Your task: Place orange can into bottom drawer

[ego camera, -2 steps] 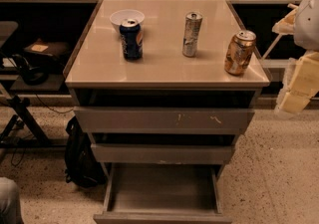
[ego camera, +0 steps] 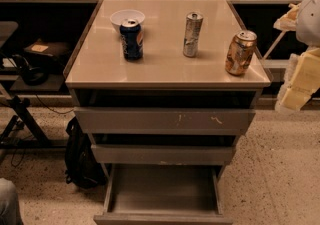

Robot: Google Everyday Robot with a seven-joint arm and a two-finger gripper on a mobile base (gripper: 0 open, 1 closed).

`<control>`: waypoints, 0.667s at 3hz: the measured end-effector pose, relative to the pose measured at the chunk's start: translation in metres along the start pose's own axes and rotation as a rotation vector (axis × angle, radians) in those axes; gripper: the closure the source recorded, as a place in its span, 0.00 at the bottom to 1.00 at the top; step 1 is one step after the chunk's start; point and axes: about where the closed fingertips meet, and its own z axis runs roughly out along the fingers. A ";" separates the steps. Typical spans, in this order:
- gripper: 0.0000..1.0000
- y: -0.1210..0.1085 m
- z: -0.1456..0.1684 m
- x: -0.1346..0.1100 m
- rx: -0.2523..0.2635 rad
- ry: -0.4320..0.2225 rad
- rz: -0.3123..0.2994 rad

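The orange can (ego camera: 240, 52) stands upright near the right front corner of the cabinet top (ego camera: 165, 64). The bottom drawer (ego camera: 162, 191) is pulled out below the two shallower drawers, and its grey floor is bare. My gripper (ego camera: 298, 83) hangs at the right edge of the view, to the right of the cabinet and a little higher than the can. It is apart from the can and holds nothing that I can see.
A dark blue can (ego camera: 132, 39) stands in front of a white bowl (ego camera: 127, 17) at the back left of the top. A slim silver can (ego camera: 192, 34) stands in the middle. A black bag (ego camera: 80, 156) leans by the cabinet's left side. Desks run behind.
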 end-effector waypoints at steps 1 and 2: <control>0.00 -0.038 0.014 -0.018 -0.021 -0.117 -0.024; 0.00 -0.095 0.046 -0.051 -0.064 -0.304 -0.012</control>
